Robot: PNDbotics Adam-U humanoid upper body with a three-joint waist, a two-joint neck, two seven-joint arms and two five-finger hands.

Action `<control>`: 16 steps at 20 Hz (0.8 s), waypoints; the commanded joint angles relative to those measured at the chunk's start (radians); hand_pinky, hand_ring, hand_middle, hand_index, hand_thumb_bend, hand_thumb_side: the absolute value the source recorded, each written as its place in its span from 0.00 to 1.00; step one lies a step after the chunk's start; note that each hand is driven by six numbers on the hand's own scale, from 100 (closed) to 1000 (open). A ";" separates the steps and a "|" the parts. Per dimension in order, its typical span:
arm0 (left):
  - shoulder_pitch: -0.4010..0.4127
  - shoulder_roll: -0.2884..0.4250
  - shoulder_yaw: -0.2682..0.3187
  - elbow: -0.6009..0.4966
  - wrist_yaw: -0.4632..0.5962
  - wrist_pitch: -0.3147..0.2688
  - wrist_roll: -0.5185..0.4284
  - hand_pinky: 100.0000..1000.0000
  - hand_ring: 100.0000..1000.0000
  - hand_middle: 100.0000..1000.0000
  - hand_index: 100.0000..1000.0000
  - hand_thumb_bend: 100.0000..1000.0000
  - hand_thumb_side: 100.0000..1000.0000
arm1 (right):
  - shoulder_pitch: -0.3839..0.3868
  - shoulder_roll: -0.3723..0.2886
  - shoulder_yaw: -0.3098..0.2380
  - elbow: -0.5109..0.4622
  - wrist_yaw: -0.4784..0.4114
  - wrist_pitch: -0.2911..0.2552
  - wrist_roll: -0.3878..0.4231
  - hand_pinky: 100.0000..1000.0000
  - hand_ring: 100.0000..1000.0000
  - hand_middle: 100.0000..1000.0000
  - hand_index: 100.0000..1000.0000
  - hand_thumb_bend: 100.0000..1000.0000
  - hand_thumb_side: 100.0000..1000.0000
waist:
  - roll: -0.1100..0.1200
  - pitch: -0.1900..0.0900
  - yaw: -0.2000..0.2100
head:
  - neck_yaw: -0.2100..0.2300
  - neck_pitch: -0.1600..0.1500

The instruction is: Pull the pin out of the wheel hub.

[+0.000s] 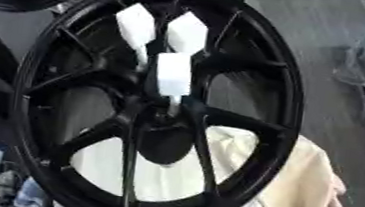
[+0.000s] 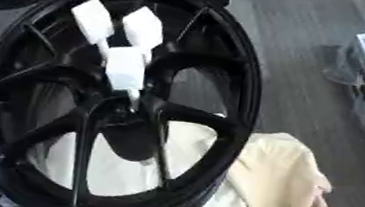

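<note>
A black wheel stands tilted on cream cloth over grey floor. Three white blocks cap thin pale pins at the hub. No writing is readable.

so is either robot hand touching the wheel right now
No: a hand shows at the right edge, away from the wheel, and the black wheel with three white pins at its hub stands untouched.
</note>
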 commanded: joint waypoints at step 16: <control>-0.078 -0.006 -0.016 0.322 0.020 -0.120 -0.020 0.84 0.83 0.84 0.92 0.55 0.90 | -0.014 -0.017 0.006 -0.024 -0.020 0.005 0.012 1.00 0.91 0.85 0.84 0.00 0.53 | -0.003 -0.031 -0.015 | 0.026 0.003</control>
